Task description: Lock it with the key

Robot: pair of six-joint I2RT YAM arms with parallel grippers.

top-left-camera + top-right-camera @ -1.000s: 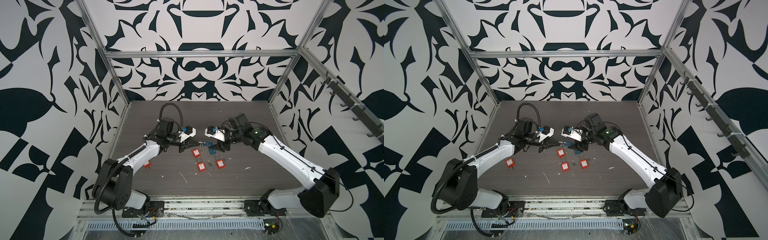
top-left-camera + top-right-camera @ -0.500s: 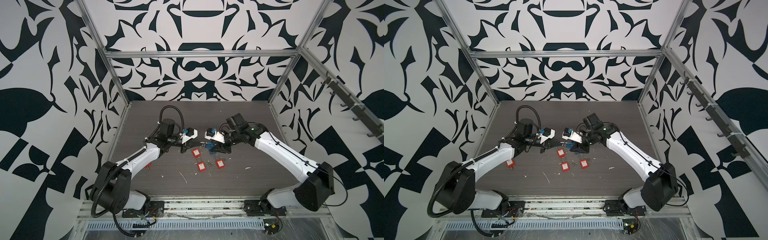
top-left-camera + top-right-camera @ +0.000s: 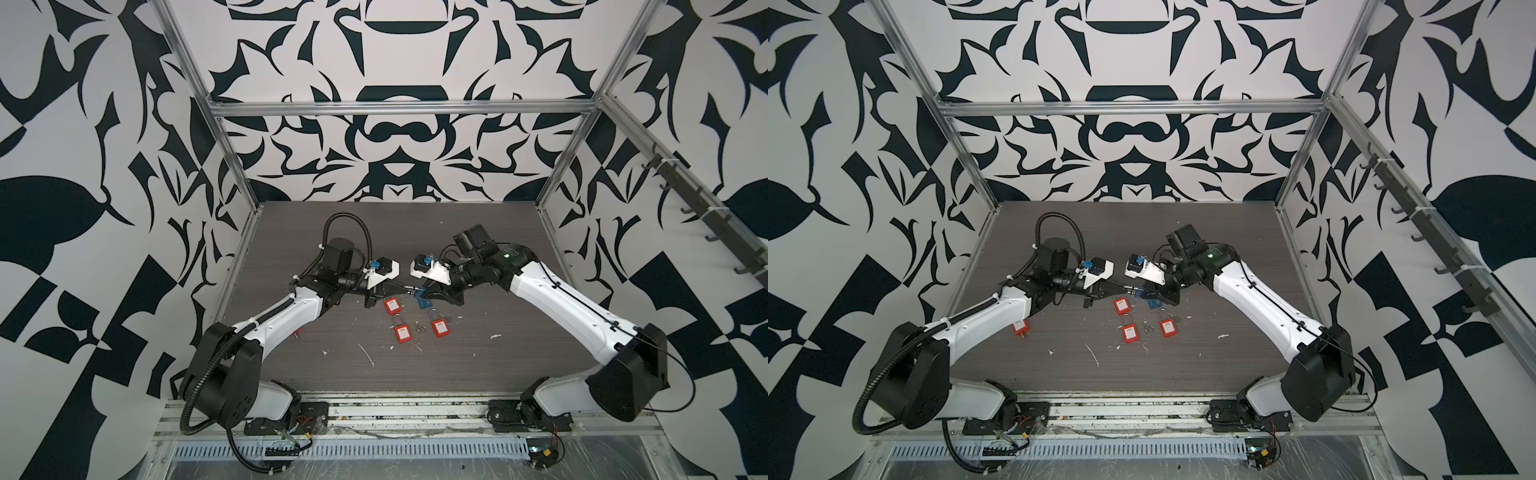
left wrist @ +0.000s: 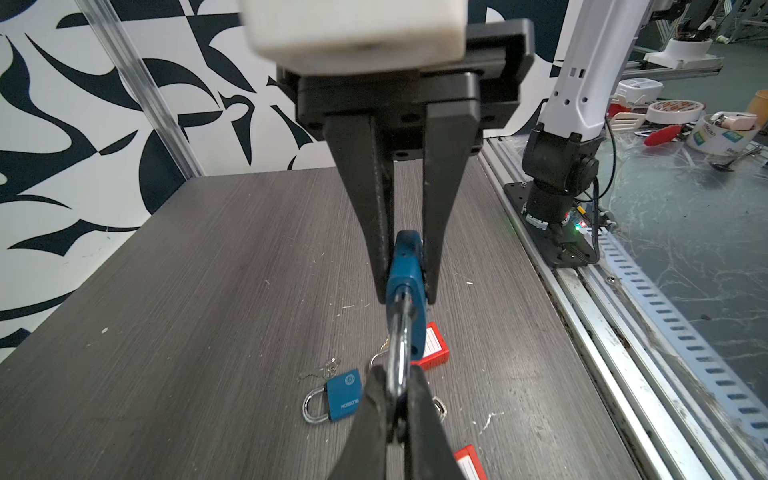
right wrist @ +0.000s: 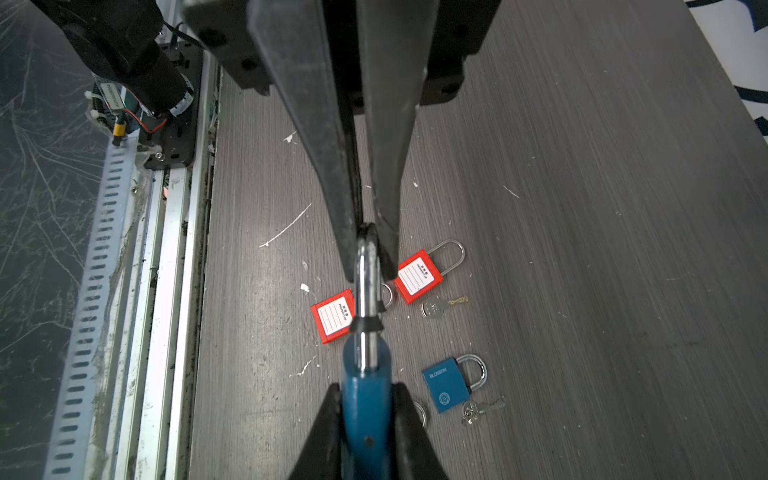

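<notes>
Blue padlock (image 4: pixel 405 266) is clamped by its body in the right gripper in the left wrist view. Its shackle (image 4: pixel 400 353) reaches into the left gripper. In the right wrist view, the left gripper's fingers (image 5: pixel 332 187) pinch the shackle's bow. In both top views we see the lock held off the table (image 3: pixel 478 365), over its middle. We judge the shackle should be pressed straight into the body, against a firm right grip.
</notes>
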